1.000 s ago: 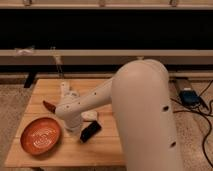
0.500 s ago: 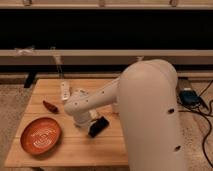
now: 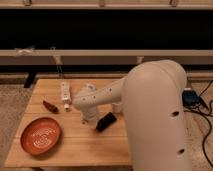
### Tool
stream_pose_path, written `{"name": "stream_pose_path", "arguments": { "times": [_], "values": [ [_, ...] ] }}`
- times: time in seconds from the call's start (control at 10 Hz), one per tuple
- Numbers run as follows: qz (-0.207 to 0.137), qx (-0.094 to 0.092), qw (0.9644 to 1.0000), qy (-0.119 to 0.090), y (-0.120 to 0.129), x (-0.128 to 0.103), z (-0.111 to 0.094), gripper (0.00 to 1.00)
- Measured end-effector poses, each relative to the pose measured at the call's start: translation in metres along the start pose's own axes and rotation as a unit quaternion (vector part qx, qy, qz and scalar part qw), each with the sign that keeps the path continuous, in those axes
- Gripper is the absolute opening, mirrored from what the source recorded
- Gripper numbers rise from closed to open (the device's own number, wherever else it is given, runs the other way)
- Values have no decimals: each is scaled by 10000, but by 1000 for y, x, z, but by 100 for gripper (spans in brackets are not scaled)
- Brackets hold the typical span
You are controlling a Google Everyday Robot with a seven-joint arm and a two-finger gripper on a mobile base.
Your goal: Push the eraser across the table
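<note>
The eraser (image 3: pixel 106 121), a flat black block, lies tilted on the desk (image 3: pixel 75 147), roughly midway between the near and far edges and toward the right side of the visible top, its long axis running diagonally from near-left to far-right. Just to its left, the hand (image 3: pixel 89 116) at the end of the white arm comes down to the desk surface and sits right beside the eraser's left end, seemingly touching it; whether it is spread or pressed together cannot be told from this view. The arm's large white housing (image 3: pixel 155 115) fills the right part of the scene and hides the desk's right edge and both right corners.

Farther left, near the front-left corner, an orange plate (image 3: pixel 41 135) with pale ring markings rests flat, well apart from the eraser. Toward the left edge, behind the plate, lies a small dark reddish-brown object (image 3: pixel 50 106). Just right of that, nearer the far edge, a slim whitish object (image 3: pixel 65 95) lies lengthwise, pointing from far to near.
</note>
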Motion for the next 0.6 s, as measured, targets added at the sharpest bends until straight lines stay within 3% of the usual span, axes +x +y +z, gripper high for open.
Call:
{"name": "stream_pose_path", "arguments": {
  "times": [0.6],
  "values": [
    [177, -212, 9996, -23, 47, -19, -4, 3]
  ]
}}
